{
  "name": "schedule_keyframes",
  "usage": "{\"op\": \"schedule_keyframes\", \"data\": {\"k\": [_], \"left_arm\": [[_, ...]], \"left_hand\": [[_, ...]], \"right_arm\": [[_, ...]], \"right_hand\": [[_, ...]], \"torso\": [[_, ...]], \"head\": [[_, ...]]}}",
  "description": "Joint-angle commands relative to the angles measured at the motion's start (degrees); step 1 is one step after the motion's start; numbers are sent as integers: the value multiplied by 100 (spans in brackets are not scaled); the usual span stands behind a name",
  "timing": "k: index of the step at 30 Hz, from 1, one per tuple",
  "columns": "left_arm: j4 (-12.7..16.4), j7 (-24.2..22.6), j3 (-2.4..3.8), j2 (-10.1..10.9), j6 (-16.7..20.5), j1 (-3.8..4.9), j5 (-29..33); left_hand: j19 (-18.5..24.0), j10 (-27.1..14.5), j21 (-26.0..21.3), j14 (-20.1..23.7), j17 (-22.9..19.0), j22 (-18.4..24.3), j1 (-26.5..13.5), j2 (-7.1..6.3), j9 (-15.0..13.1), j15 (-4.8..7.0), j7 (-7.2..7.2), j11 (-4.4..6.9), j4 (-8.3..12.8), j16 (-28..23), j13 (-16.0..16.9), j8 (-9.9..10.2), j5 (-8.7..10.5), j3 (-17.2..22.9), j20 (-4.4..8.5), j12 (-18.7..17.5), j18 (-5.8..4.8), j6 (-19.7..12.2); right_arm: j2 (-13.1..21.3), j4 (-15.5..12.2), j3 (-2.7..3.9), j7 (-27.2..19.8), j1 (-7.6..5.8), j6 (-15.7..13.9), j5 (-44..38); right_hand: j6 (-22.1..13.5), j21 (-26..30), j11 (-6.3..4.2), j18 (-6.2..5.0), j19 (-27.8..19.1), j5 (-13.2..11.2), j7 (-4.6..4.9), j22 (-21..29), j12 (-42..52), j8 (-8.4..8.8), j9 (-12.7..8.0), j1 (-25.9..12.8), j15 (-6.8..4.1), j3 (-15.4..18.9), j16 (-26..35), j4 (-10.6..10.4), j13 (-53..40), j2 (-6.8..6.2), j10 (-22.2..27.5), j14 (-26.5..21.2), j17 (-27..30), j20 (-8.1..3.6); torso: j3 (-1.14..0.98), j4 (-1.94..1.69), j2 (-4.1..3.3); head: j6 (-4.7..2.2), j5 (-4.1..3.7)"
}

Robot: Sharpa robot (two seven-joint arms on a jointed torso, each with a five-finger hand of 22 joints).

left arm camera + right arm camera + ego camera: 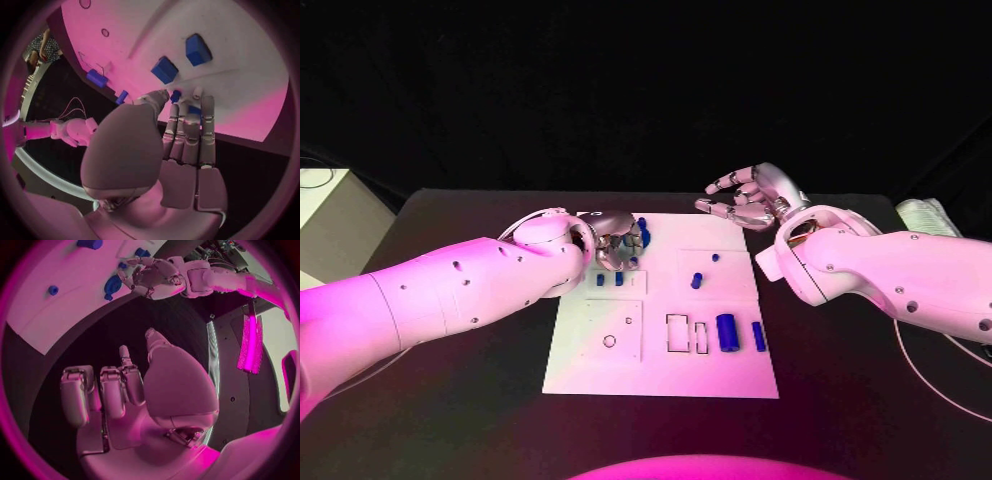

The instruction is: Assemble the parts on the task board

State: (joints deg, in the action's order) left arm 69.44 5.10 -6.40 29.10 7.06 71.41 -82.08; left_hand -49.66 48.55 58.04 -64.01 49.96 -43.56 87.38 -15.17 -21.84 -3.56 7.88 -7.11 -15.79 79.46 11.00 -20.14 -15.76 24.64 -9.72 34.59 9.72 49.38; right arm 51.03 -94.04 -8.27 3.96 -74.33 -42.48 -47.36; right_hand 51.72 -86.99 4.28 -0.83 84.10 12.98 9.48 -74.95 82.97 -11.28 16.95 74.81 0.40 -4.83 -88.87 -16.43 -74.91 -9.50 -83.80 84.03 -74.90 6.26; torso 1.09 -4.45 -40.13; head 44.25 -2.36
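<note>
The left robot hand (615,245) hangs over the far left part of the flat white rectangular task board (661,375), fingers pointing down at the small blue plastic parts there. In the left wrist view its fingertips (198,93) sit just beside, perhaps touching, a small blue block (194,110) low among them; whether the block is pinched or merely touched I cannot tell. Two bigger blue square blocks (165,69) lie just beyond the fingertips on the board.

The right robot hand (750,200) hovers off the far right corner of the board, above the black counter (848,350), fingers half curled and apart, holding nothing.

So the left hand is much the nearer to the far-left cluster, and any coming move there is likely a short downward one. The parts on the near right of the board, a fat blue cylinder (727,332) and a slim blue bar (759,336), lie with their long axes running away from the robot, beside two empty rectangular slots (678,333); they are closer to the right arm's side.

The board is smooth and flat, and looks likely to let small pieces slide. The counter around it is dark, with room on both sides.
</note>
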Motion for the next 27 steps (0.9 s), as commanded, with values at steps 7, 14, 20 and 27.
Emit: {"op": "schedule_keyframes", "data": {"k": [7,14,20,27], "left_arm": [[-79,-2,-5,-61,-113,-9,-39],[-143,-11,-9,-96,-152,-24,-22],[-176,-36,-11,-129,-170,-47,15],[-193,-49,-12,-143,-159,-66,60]], "left_hand": [[0,235,146,-126,60,-111,79,3,43,42,-9,54,70,146,-81,67,21,256,41,-108,82,163],[14,397,243,-241,152,-190,80,22,50,77,-4,94,155,242,-134,82,32,406,69,-185,83,285],[-41,498,342,-317,203,-299,65,39,49,103,-1,121,212,296,-163,95,35,479,92,-241,69,349],[-68,546,401,-352,207,-364,28,30,50,109,0,125,241,324,-197,125,38,519,102,-320,58,365]], "right_arm": [[-8,-10,1,-72,2,76,-32],[-11,-12,1,-72,2,80,-32],[-13,-13,1,-72,2,82,-32],[-13,-14,1,-69,2,85,-32]], "right_hand": [[-13,28,18,-8,420,14,-31,-1265,-39,-16,5,28,-20,29,34,-6,-892,51,41,509,-1194,-12],[-16,21,17,-6,424,13,-31,-1270,-46,-22,7,43,-20,33,38,-7,-886,60,45,507,-1187,-14],[-16,21,17,-6,424,13,-31,-1270,-46,-22,7,43,-20,33,38,-7,-886,60,45,507,-1187,-14],[-16,21,17,-6,424,13,-31,-1270,-46,-22,7,43,-20,33,38,-7,-886,60,45,507,-1187,-14]], "torso": [[2,-7,3],[1,0,2],[3,2,2],[2,-6,3]], "head": [[24,-23],[29,-19],[38,-24],[39,-35]]}}
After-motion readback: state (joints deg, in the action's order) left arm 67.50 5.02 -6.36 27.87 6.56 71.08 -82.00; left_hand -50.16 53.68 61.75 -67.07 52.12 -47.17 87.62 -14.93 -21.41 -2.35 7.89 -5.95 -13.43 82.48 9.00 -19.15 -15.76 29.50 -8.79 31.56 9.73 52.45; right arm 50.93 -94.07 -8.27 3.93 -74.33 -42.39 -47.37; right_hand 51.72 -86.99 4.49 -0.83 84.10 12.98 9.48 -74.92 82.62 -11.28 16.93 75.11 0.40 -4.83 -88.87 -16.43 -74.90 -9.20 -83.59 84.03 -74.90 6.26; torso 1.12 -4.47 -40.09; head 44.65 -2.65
